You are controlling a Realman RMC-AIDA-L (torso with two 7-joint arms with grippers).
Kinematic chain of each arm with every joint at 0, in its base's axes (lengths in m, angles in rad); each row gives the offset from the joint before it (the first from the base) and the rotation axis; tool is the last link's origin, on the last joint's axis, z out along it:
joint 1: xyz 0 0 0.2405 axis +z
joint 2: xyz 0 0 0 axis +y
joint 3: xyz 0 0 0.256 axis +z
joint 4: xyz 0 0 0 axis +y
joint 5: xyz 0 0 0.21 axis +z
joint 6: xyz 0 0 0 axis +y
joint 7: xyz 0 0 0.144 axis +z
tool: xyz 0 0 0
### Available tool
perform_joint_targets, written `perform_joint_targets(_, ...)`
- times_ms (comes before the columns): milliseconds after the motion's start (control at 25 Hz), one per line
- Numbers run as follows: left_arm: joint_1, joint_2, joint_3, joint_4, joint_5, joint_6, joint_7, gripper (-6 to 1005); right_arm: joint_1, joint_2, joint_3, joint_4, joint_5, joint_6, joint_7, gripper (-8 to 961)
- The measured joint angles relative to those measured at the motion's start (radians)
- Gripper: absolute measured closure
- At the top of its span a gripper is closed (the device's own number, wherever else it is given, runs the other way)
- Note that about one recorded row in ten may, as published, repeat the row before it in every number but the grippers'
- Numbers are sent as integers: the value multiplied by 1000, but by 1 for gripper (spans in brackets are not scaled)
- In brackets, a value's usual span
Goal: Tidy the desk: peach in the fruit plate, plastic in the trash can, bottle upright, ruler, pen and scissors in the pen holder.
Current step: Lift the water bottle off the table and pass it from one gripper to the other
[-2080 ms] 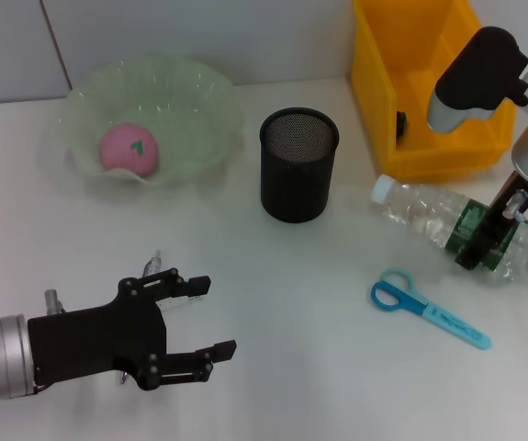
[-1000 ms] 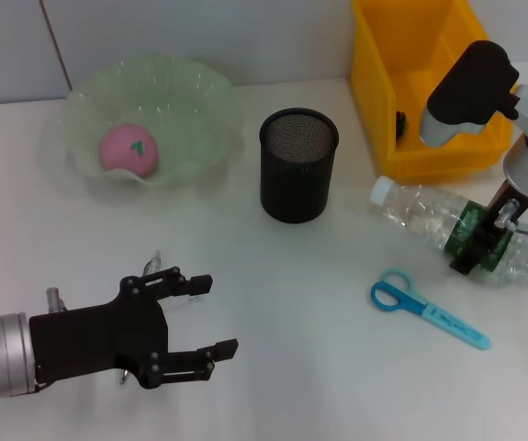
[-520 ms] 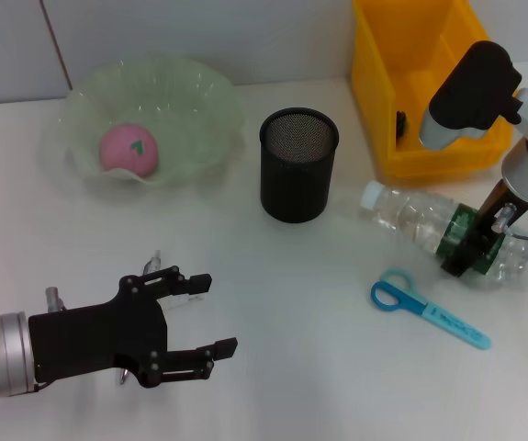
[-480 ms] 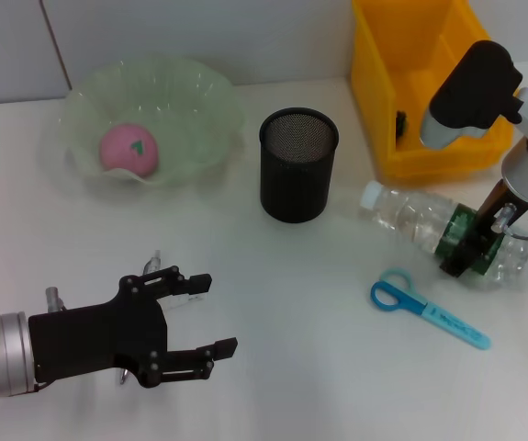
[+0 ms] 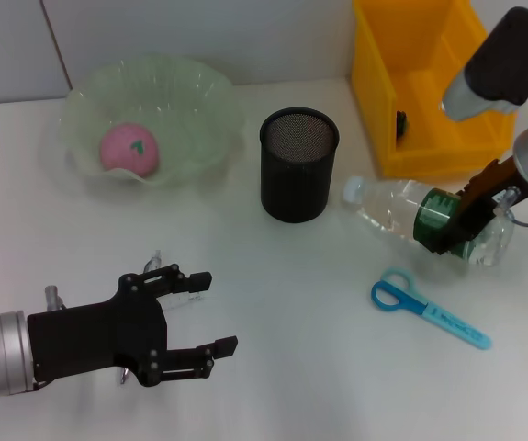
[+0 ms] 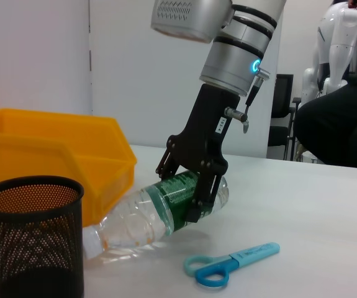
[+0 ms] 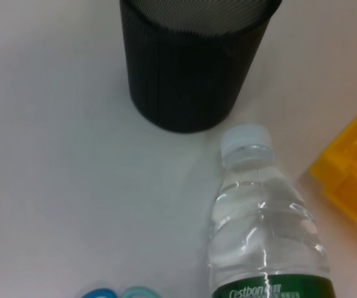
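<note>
the right tool [image 5: 461,225] is clamped on the bottle [image 5: 401,209] at its green label, base lifted and the cap seemingly touching the surface [image 5: 291,386], beside the pen holder [image 5: 298,163]. the left tool [image 5: 204,317] hovers open, well apart from the scissors [image 5: 426,308].

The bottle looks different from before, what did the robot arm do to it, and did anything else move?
The right gripper, shut on the bottle at its green label, has lifted the bottom end off the table, so the bottle now tilts with its cap low, near the pen holder. The cap end also slid toward the holder. The scissors, the peach in the fruit plate and the left gripper stayed put.
</note>
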Motion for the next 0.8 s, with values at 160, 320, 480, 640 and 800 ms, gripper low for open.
perform_joint_targets(160, 0, 0, 0, 0, 0, 0, 0, 173, -6, 0, 21, 4, 8, 4, -10, 170)
perform_joint_targets(320, -2, 0, 1, 0, 0, 1, -4, 173, -6, 0, 35, 6, 9, 4, -17, 179)
perform_joint_targets(480, -3, 0, 2, 0, 0, 1, -6, 173, -7, 0, 36, 8, 6, -8, -16, 179)
perform_joint_targets(640, -3, 0, 2, 0, 0, 1, -6, 173, -8, -1, 36, 16, 1, -18, -9, 178)
perform_joint_targets(800, -4, 0, 3, 0, 1, 1, -6, 173, -13, -2, 39, 17, 1, -16, -8, 178)
